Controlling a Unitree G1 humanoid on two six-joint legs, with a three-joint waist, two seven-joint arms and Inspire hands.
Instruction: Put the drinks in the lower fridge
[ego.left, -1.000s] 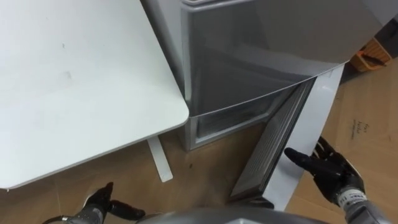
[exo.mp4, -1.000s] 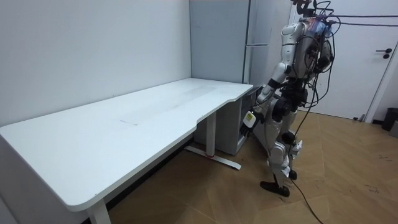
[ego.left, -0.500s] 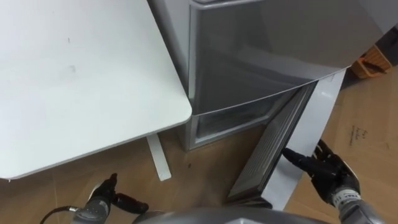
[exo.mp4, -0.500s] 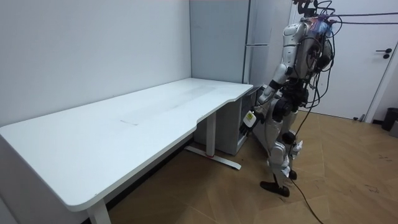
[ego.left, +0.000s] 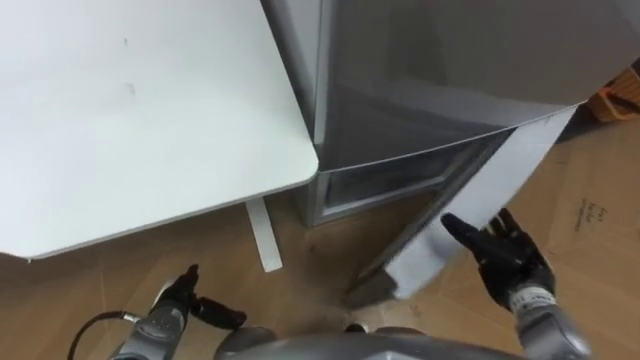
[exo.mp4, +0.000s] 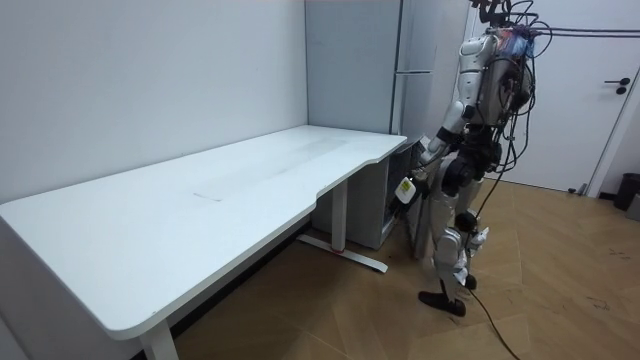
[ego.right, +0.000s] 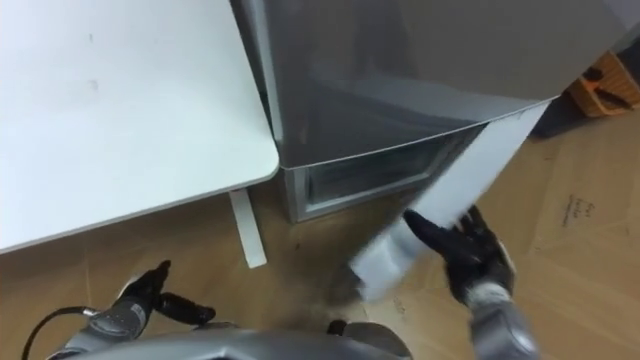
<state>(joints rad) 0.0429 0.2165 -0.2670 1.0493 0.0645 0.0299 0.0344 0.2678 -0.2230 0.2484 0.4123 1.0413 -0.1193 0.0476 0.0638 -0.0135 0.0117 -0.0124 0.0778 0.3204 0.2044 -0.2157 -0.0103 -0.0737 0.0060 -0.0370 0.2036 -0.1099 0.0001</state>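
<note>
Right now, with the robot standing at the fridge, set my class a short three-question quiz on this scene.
1. True or false: the lower fridge door stands open.
2. The right hand is: A) open, beside the door; B) curled round a bottle; C) holding a can.
3. Fill in: the white ____ stands on the robot's left of the fridge.

Key: 1 true; 2 A; 3 table.
</note>
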